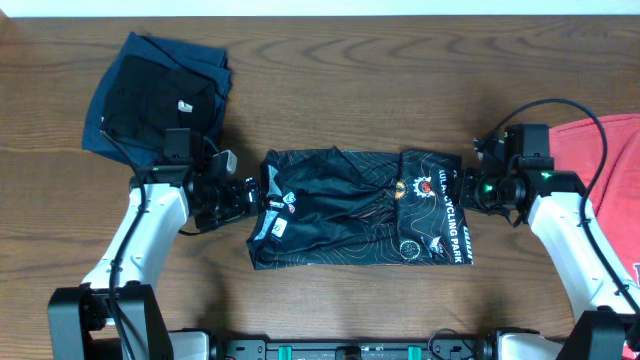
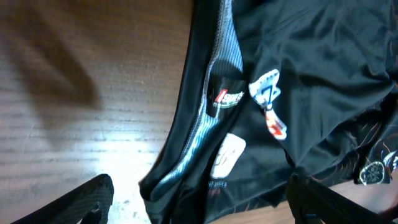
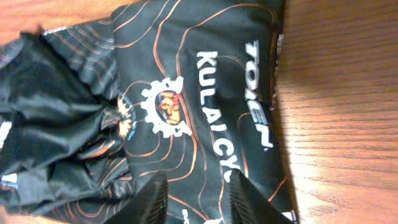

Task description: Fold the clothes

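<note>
The black jersey (image 1: 360,208) with orange contour lines and white lettering lies folded into a rectangle in the middle of the table. My left gripper (image 1: 250,197) is at its left edge. In the left wrist view the fingers (image 2: 87,200) stand wide apart, open, with the jersey's grey-lined edge (image 2: 205,124) lying loose between them. My right gripper (image 1: 462,190) is over the jersey's right end. Its fingers (image 3: 152,200) are partly open above the lettered panel (image 3: 217,124), and flat cloth shows in the gap.
Folded navy and black garments (image 1: 155,95) lie at the back left. A red T-shirt (image 1: 612,185) lies at the right edge, partly under the right arm. Bare wooden table (image 1: 400,100) runs behind the jersey.
</note>
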Robot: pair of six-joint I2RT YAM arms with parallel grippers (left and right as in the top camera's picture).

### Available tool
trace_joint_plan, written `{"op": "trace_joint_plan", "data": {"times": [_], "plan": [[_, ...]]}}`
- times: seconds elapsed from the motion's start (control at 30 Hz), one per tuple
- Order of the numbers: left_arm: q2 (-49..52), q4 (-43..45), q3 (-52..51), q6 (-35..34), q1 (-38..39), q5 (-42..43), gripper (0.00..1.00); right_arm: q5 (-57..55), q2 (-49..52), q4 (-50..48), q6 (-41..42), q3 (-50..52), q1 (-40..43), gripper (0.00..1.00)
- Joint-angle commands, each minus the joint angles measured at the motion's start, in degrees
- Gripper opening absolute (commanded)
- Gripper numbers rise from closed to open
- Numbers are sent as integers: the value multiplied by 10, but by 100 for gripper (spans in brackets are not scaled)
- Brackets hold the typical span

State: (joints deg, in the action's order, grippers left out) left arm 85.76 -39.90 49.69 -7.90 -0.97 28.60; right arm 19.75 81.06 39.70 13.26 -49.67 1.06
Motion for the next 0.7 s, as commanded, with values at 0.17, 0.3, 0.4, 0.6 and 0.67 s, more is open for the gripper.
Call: {"op": "trace_joint_plan", "data": {"times": [0.17,0.3,0.4,0.6,0.67], "plan": [[62,65,-30,-3,2,8,91,28,3,2,-17,-2,-17,34],[119,90,-30,-4,15,40,91,23,3,2,-17,-2,-19,34],[153,117,-30,-19,31,77,86,23,3,2,-17,-2,-19,34],[194,145,-30,-34,98,80,75,23,3,2,-17,-2,-19,34],[195,154,-30,-35,116,78,69,23,3,2,-17,-2,-19,34]]}}
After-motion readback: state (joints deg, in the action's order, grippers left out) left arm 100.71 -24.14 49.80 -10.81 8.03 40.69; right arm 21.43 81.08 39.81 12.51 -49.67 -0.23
